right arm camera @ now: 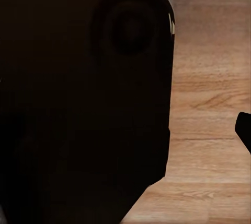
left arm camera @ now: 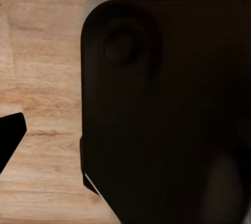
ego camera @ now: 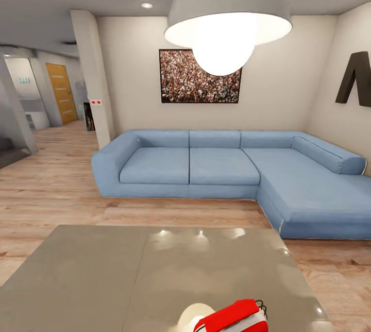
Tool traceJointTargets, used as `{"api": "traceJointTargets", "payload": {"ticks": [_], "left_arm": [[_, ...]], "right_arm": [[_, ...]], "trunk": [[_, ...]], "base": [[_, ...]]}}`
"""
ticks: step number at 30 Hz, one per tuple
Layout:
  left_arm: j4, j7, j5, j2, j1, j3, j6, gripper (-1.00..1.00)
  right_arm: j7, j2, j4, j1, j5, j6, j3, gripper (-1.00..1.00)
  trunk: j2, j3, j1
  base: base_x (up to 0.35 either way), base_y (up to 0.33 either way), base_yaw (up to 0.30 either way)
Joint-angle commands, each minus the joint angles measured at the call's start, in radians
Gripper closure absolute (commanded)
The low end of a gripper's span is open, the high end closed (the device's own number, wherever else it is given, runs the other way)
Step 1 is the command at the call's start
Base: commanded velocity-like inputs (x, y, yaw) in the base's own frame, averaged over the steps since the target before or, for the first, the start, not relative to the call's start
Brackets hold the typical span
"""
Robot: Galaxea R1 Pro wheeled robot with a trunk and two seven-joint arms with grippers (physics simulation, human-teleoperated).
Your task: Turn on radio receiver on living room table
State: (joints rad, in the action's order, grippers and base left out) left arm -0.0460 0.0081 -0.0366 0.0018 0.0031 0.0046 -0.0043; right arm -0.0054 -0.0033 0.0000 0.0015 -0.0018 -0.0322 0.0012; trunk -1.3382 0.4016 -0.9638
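Observation:
The red radio receiver with white trim lies at the near edge of the glossy grey-taupe table, cut off by the head view's lower border. Its thin wire handle sticks up at its right; the dial is hidden. Each wrist view looks down on light wood planks beside a large dark part of my own body. One black fingertip of the left gripper and one black fingertip of the right gripper show over the floor, far from the radio. How the jaws stand is unclear.
Beyond the table stretches the wood floor, then a long blue L-shaped sofa under a framed crowd picture. A grey dome pendant lamp hangs above. A white pillar and a hallway with an orange door lie left.

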Motion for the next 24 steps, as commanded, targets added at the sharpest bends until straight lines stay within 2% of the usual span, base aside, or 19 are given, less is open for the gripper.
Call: {"api": "traceJointTargets", "payload": {"ticks": [1,4,8,12,16,24], "left_arm": [[0.0,0.0,0.0,0.0,0.0,0.0,0.0,-1.0],[0.0,0.001,-0.002,0.0,0.0,0.0,0.0,-1.0],[0.0,0.001,-0.028,0.001,0.0,-0.001,0.0,-1.0],[0.0,0.001,-0.037,0.001,0.0,-0.002,0.0,-1.0],[-0.001,0.001,-0.041,0.001,0.0,-0.002,-0.002,-1.0],[-0.001,0.001,-0.042,0.002,0.0,-0.003,-0.006,-1.0]], "right_arm": [[0.0,0.0,0.0,0.0,0.0,0.0,0.0,-1.0],[0.002,-0.001,0.0,0.0,-0.001,0.0,-0.001,-1.0],[0.004,-0.001,0.0,0.0,-0.001,-0.001,-0.002,-1.0],[0.004,-0.001,0.0,0.0,-0.001,-0.001,-0.003,-1.0],[0.004,-0.001,0.0,0.0,-0.001,-0.001,-0.003,-1.0],[0.004,-0.004,0.0,0.0,-0.002,-0.002,-0.005,-1.0]], "trunk": [[0.007,-0.003,0.004],[0.028,-0.013,0.015],[0.056,-0.025,0.031],[0.084,-0.038,0.046],[0.084,-0.036,0.046],[0.084,-0.026,0.046]], "base": [[0.0,0.0,0.0],[0.0,0.0,0.0],[0.0,0.0,0.0],[0.0,0.0,0.0],[0.0,0.0,-0.049],[0.0,0.0,-0.159]]}}
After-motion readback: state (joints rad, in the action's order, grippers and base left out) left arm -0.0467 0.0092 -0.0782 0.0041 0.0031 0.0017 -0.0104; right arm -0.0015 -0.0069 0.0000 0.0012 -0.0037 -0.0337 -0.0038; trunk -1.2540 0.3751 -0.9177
